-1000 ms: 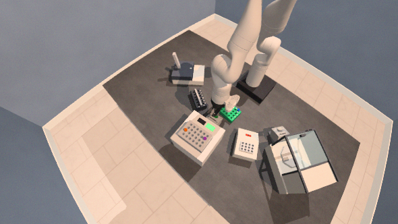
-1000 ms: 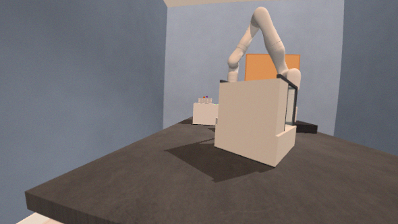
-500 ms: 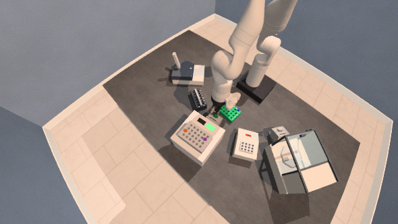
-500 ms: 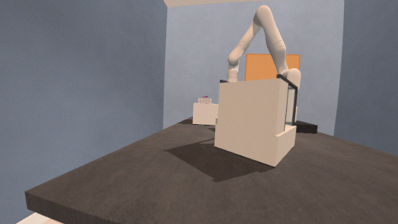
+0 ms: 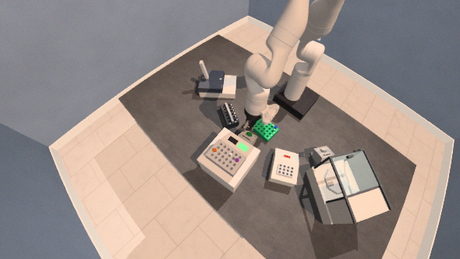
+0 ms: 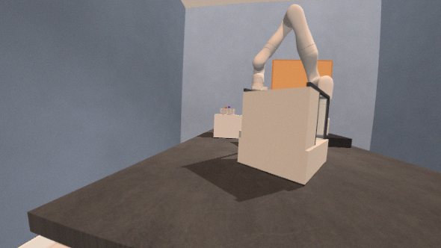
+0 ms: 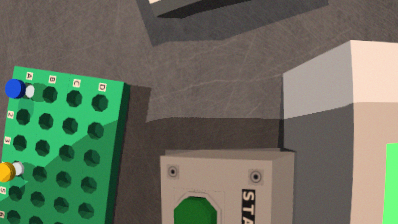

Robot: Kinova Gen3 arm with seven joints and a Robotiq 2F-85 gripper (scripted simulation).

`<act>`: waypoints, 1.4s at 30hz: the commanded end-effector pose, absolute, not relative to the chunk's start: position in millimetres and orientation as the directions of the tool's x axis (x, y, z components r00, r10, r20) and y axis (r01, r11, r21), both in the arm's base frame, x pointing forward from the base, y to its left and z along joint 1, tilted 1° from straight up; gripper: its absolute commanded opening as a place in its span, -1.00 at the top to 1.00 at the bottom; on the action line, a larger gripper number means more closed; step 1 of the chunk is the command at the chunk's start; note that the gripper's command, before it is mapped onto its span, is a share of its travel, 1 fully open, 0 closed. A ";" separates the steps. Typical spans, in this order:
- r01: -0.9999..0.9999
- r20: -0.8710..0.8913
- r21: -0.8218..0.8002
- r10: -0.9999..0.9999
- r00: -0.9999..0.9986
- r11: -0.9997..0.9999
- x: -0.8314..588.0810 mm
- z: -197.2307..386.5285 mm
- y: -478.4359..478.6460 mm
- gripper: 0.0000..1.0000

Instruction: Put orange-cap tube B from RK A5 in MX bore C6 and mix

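Note:
The mixer [image 5: 228,157] stands mid-bench. Tube B with its orange cap [image 5: 214,150] sits in an edge bore of the mixer's block, apart from a purple-capped tube [image 5: 237,160]. The lamp on the mixer's top [image 5: 243,147] shows bright green, and it also shows at the right edge of the wrist view [image 7: 391,182]. The green START key [image 7: 196,212] sits on the sloping front. My gripper [image 5: 247,125] hangs shut and empty just above the key; its fingers are out of the wrist view. The green rack [image 7: 55,150] holds a blue-capped tube [image 7: 15,88] and a yellow-capped tube [image 7: 6,171].
The magnet block [image 5: 230,115] stands close beside my wrist and the spectrophotometer [image 5: 216,83] behind it. The dry block [image 5: 285,167] and the balance [image 5: 343,187] stand on the mixer's other side. In the exterior view the balance [image 6: 280,131] hides the gripper.

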State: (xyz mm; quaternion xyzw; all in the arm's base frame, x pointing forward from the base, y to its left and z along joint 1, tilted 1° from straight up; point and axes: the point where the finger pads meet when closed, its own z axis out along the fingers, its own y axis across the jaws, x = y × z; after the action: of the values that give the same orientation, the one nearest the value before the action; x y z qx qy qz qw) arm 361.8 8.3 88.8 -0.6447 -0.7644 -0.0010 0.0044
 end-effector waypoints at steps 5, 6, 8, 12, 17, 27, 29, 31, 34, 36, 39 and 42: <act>0.986 0.008 -0.003 0.986 -0.169 0.169 362.3 97.7 8.2 0.80; 0.986 0.008 -0.003 0.986 -0.169 0.169 362.3 99.0 8.2 0.80; 0.986 0.008 -0.003 0.986 -0.169 0.169 362.3 100.3 8.2 0.80; 0.986 0.008 -0.003 0.986 -0.169 0.169 362.3 104.3 8.2 0.80; 0.986 0.008 -0.003 0.986 -0.169 0.169 362.3 111.0 8.1 0.80; 0.986 0.008 -0.003 0.986 -0.169 0.169 362.4 121.6 8.1 0.80; 0.986 0.008 -0.003 0.986 -0.169 0.169 362.4 124.3 8.0 0.80; 0.986 0.008 -0.003 0.986 -0.169 0.169 362.4 127.0 8.0 0.80; 0.986 0.008 -0.003 0.986 -0.169 0.169 362.4 131.0 8.0 0.80; 0.986 0.008 -0.003 0.986 -0.169 0.169 362.4 131.5 8.0 0.80; 0.986 0.008 -0.003 0.986 -0.169 0.169 362.4 131.5 8.0 0.80; 0.986 0.008 -0.003 0.986 -0.169 0.169 362.4 131.5 8.0 0.80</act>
State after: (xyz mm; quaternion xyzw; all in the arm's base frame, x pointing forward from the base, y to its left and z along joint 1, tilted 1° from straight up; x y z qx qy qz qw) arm 362.0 8.0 131.0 -0.6447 -0.7644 -0.0010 0.0044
